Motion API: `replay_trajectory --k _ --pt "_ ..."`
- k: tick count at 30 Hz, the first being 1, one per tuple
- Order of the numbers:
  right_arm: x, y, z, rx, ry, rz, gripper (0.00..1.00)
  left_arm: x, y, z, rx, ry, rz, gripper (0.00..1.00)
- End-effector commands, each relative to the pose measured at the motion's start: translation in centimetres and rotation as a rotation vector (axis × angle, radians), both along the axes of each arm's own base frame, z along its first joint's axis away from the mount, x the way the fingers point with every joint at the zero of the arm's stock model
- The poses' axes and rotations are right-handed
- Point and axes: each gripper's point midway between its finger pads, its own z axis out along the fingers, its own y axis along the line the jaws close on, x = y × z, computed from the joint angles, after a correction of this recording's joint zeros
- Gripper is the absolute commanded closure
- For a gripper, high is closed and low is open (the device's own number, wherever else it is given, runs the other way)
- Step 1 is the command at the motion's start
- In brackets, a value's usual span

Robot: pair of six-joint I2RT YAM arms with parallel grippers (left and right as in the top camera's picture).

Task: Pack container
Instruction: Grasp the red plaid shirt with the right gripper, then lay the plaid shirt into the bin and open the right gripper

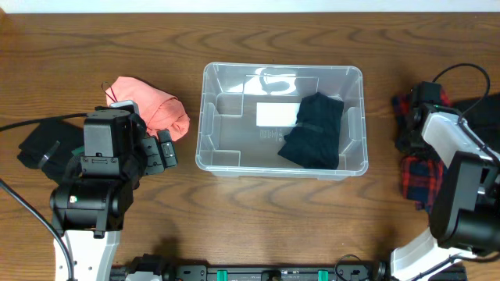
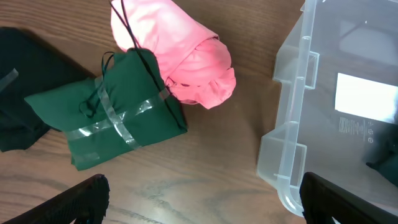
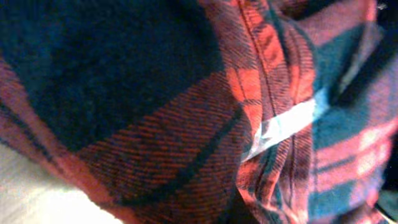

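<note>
Sitting mid-table, the clear plastic container (image 1: 226,134) is seen with a black folded garment (image 1: 314,131) laid in its right half, beside the white label (image 1: 276,115) on its bottom. To its left, a pink bundle (image 1: 152,108) and a taped green bundle (image 2: 112,118) are faced by the left gripper (image 2: 202,202), whose fingers are spread wide with nothing between them. The right gripper (image 1: 414,117) is held over red plaid cloth (image 3: 186,124); whether it is clenched cannot be told.

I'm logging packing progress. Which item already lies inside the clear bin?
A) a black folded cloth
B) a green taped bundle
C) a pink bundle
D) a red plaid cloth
A: the overhead view shows the black folded cloth lying inside the container, while the pink bundle lies outside it.
</note>
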Motion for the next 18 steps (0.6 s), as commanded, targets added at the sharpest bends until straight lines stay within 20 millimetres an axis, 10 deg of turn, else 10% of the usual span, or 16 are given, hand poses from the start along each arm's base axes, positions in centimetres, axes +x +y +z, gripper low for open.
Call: replay_trajectory --k 1,10,18 --pt "2.8 1.0 6.1 -0.035 -0.151 0.081 0.99 0.2 0.0 0.6 0.013 -0.012 -0.011 0.02" --pt "6.6 10.4 25.1 -0.085 -0.601 0.588 0.99 0.0 0.7 0.5 0.035 -0.005 0.025 0.02" --pt "5.8 23.8 26.7 0.005 -0.642 1.168 0.99 -1.4 7.8 0.4 0.022 -0.007 0.437 0.02"
